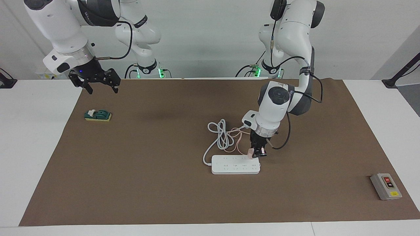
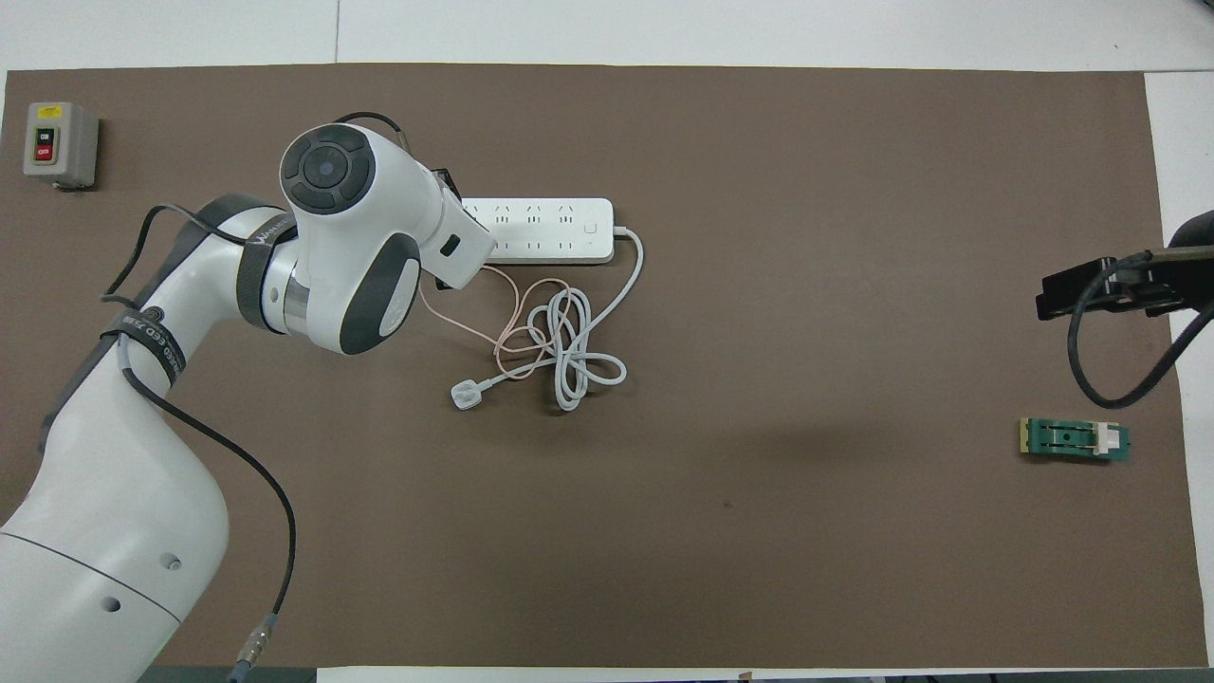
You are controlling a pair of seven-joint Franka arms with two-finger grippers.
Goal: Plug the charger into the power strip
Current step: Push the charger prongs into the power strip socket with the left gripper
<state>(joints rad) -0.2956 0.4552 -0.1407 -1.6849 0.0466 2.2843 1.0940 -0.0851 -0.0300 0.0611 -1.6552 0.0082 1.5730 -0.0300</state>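
The white power strip [image 1: 235, 164] [image 2: 541, 230] lies flat mid-table, its thick white cord [image 1: 221, 134] coiled nearer the robots. My left gripper [image 1: 257, 153] points down over the strip's end toward the left arm's side, shut on the small pink charger [image 1: 250, 153]. The charger sits at the strip's edge nearer the robots; contact with a socket is not discernible. Its thin pinkish cable [image 2: 474, 318] trails into the coil. In the overhead view my left arm hides the charger. My right gripper [image 1: 102, 90] hangs open and waiting above the mat's corner at the right arm's end.
A grey switch box [image 1: 386, 186] [image 2: 59, 144] with red and yellow buttons sits at the left arm's end, far from the robots. A green-and-white block [image 1: 97, 115] [image 2: 1075, 440] lies under the right gripper's area. The strip's white plug [image 2: 467, 394] rests beside the coil.
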